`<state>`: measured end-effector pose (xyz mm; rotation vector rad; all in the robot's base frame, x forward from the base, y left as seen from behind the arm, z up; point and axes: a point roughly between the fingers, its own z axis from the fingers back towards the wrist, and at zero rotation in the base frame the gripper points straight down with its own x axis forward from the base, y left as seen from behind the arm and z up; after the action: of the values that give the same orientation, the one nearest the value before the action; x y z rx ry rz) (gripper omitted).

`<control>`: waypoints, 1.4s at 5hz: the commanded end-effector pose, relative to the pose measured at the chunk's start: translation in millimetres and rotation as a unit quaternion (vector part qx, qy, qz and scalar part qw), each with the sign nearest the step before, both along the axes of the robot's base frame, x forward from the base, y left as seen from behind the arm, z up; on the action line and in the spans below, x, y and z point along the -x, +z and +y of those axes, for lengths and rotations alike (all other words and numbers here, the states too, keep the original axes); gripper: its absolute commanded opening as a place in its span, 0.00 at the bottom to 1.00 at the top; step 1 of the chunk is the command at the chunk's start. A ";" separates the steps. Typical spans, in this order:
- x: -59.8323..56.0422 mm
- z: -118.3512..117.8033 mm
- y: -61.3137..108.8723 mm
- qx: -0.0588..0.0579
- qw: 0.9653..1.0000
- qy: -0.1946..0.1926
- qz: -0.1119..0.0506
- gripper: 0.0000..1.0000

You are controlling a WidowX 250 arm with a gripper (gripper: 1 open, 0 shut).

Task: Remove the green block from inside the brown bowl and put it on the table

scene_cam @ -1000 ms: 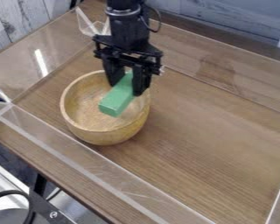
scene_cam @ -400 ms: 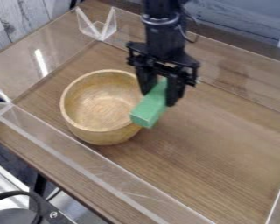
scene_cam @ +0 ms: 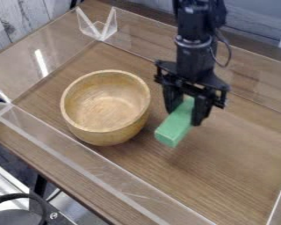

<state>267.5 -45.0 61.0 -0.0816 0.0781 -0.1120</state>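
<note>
The green block [scene_cam: 175,129] hangs tilted in my gripper [scene_cam: 190,111], whose black fingers are shut on its upper end. Its lower end is close to the table [scene_cam: 237,167], just right of the brown bowl [scene_cam: 104,107]; whether it touches the wood I cannot tell. The bowl is empty and stands left of the gripper, a small gap away. The arm comes down from the top of the view, pointing straight down.
Clear acrylic walls [scene_cam: 73,163] edge the tabletop at the front and left. A clear angled plastic piece [scene_cam: 98,24] stands at the back left. Open wood surface lies to the right of the block.
The gripper carried the green block out of the bowl, moving right and down. The block now hangs beside the bowl, low over the table, and the bowl is empty.
</note>
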 end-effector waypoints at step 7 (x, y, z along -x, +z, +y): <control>-16.3 -5.2 -22.7 0.009 1.000 -0.010 -0.015 0.00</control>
<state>275.6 -50.6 29.1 -0.0938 0.0879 -0.1363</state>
